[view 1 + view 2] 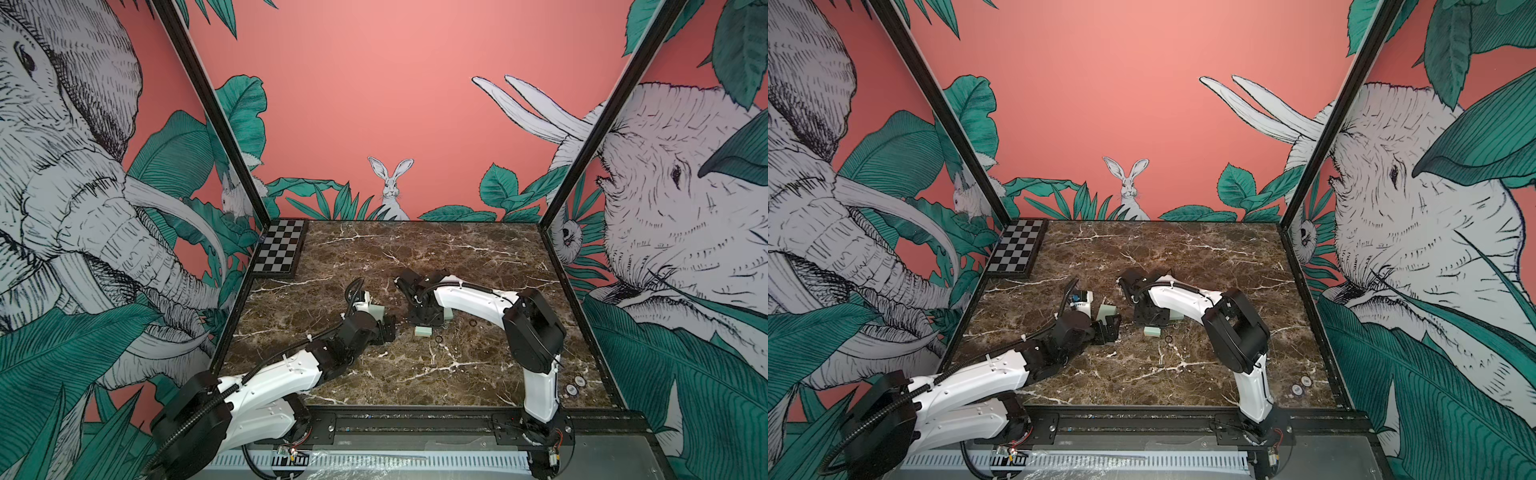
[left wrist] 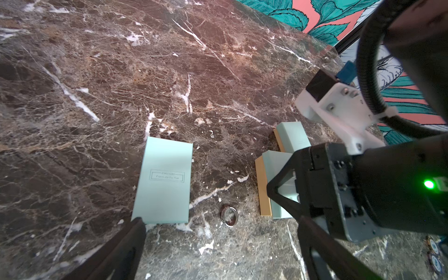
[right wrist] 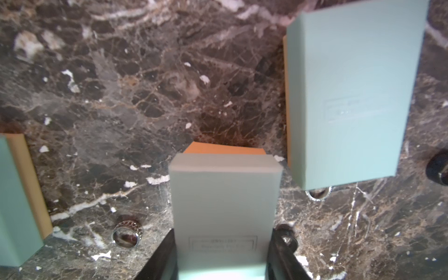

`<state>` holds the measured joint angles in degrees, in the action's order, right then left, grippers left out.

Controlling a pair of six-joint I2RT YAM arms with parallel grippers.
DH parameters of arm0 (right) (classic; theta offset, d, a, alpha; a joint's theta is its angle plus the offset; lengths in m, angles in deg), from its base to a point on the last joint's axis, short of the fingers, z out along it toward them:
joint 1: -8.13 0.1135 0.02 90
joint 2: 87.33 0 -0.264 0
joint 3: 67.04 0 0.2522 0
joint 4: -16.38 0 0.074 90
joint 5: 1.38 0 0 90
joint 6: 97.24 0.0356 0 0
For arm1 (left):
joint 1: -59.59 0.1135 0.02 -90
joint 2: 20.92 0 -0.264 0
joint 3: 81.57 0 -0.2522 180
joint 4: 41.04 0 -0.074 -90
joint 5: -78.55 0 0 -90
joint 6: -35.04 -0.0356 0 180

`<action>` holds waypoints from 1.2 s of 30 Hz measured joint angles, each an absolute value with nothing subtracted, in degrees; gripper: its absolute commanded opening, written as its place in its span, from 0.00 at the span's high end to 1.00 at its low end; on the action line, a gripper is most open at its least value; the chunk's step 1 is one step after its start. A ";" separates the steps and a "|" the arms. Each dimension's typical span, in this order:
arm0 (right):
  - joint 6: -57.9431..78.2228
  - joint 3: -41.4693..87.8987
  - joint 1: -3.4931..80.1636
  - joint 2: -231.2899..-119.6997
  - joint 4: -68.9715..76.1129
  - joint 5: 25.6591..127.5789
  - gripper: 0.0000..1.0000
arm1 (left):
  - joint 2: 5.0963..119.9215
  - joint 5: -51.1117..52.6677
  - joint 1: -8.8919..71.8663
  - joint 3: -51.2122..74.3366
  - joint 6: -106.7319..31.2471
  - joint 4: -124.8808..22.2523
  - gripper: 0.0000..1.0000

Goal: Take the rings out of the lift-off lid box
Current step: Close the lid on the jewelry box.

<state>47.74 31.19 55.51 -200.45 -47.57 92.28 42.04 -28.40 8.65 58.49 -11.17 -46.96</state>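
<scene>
While the right gripper (image 3: 223, 254) is pinching a seemingly stiff, light mint-green box (image 3: 225, 194) by its sides, the left gripper (image 2: 217, 225) is hanging spread wide. Rings (image 3: 127, 234) are lying loose on the marble (image 3: 121, 97), probably hard and slippery, best pinched across the band.

Checkerboard (image 1: 279, 248) tucked in the table's (image 1: 457, 257) far left corner; boxes (image 1: 424, 331) clustered mid-table, rings (image 1: 438, 340) loose among them; two discs (image 1: 571, 389) near the front right corner.

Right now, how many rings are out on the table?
4, right wrist view: silver ring; dark ring by right end effector; third ring half under a mint box; fourth ring cut off. More may be hidden.
</scene>
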 measured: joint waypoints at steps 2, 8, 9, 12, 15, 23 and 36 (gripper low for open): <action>47.58 31.41 55.51 -200.54 -47.84 92.43 0.63 | 42.19 -28.25 8.65 58.49 -11.02 -46.70 0.01; 47.17 31.45 55.51 -200.54 -48.06 92.67 0.56 | 42.91 -27.66 8.65 58.58 -10.91 -46.20 0.01; 47.06 31.54 55.51 -200.54 -48.14 92.65 0.55 | 43.04 -27.51 8.65 58.58 -10.89 -46.11 0.01; 46.64 31.61 55.51 -200.58 -48.21 92.50 0.50 | 43.24 -27.20 8.65 58.58 -10.80 -45.87 0.01; 46.49 31.63 55.51 -200.60 -48.16 92.34 0.49 | 43.24 -27.02 8.65 58.58 -10.78 -45.71 0.01; 46.32 31.61 55.51 -200.67 -48.03 92.17 0.40 | 43.24 -26.85 8.65 58.58 -10.60 -45.45 0.01; 46.18 32.31 55.53 -201.00 -49.96 93.55 0.37 | 43.26 -26.63 8.65 58.58 -10.39 -45.39 0.01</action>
